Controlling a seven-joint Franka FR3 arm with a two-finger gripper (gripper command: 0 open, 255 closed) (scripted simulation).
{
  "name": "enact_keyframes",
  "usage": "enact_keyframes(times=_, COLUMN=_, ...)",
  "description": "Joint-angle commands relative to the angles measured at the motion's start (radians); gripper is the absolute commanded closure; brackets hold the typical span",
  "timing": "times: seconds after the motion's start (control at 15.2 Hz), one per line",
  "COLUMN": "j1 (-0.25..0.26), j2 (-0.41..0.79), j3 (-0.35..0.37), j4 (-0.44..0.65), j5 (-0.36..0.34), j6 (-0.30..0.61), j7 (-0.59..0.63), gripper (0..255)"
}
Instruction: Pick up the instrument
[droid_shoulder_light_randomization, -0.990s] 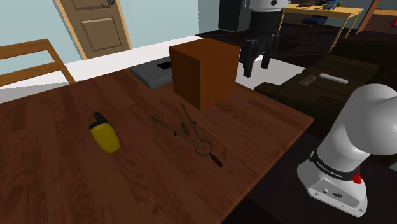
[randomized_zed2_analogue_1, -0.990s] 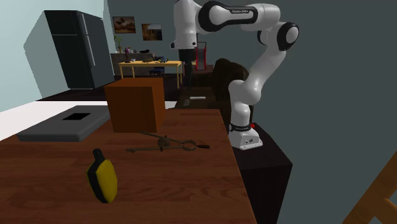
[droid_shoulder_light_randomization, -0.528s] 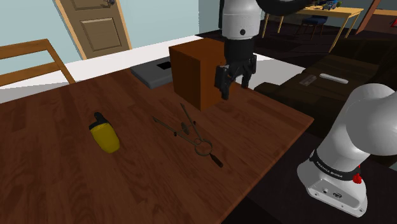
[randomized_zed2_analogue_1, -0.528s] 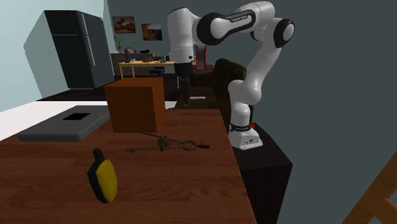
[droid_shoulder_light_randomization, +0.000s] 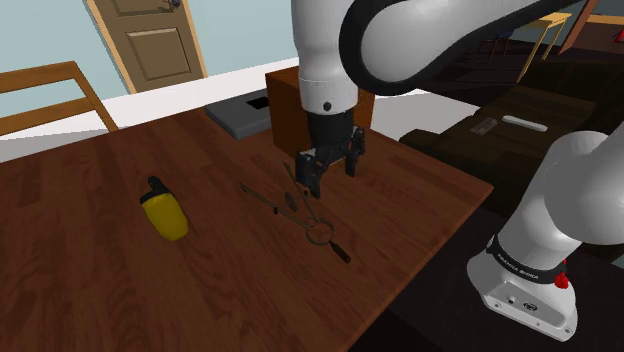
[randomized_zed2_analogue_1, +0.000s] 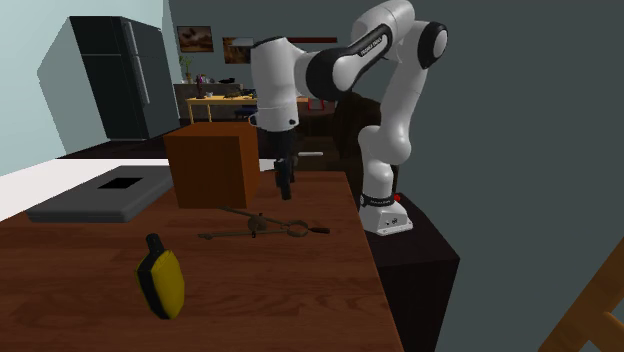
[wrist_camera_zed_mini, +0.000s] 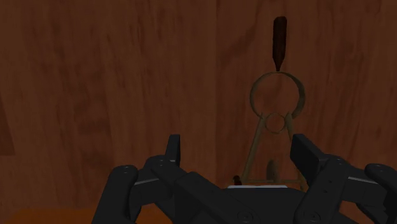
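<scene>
Gripper (droid_shoulder_light_randomization: 328, 172): all black, fingers apart, nothing between them. You see it hovering above the tabletop (droid_shoulder_light_randomization: 90, 290), pointing down just over the instrument's legs.

Instrument (droid_shoulder_light_randomization: 305, 212): slim brown dividers with a ring and a dark handle, lying flat on the tabletop in front of the brown box (droid_shoulder_light_randomization: 283, 110). In the wrist view its ring and handle lie beyond the fingertips.

Yellow-and-black object (droid_shoulder_light_randomization: 166, 213): well apart, toward the shoulder view's left.

Grey flat slab (droid_shoulder_light_randomization: 238, 116): behind the box.

Black base ring (droid_shoulder_light_randomization: 520, 268): white lettering, too small for you to read.
</scene>
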Motion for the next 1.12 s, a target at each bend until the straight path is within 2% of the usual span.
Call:
enact_keyframes(times=0.0, j1=0.001, j2=0.075, j3=0.039, j4=0.03, j5=-0.019, j6=0.039, j7=0.054, gripper=0)
enact_keyframes(times=0.2, j1=0.005, j2=0.193, j3=0.089, j4=0.083, j5=-0.068, j6=0.09, j7=0.14, gripper=0)
enact_keyframes(times=0.73, j1=0.008, j2=0.261, j3=0.101, j4=0.034, j5=-0.1, j6=0.199, j7=0.168, gripper=0)
enact_keyframes(times=0.86, j1=0.008, j2=0.261, j3=0.101, j4=0.034, j5=-0.1, j6=0.199, j7=0.168, gripper=0)
enact_keyframes(times=0.92, j1=0.008, j2=0.259, j3=0.101, j4=0.032, j5=-0.099, j6=0.198, j7=0.167, gripper=255)
enact_keyframes(times=1.06, j1=0.008, j2=0.259, j3=0.101, j4=0.032, j5=-0.099, j6=0.199, j7=0.167, gripper=255)
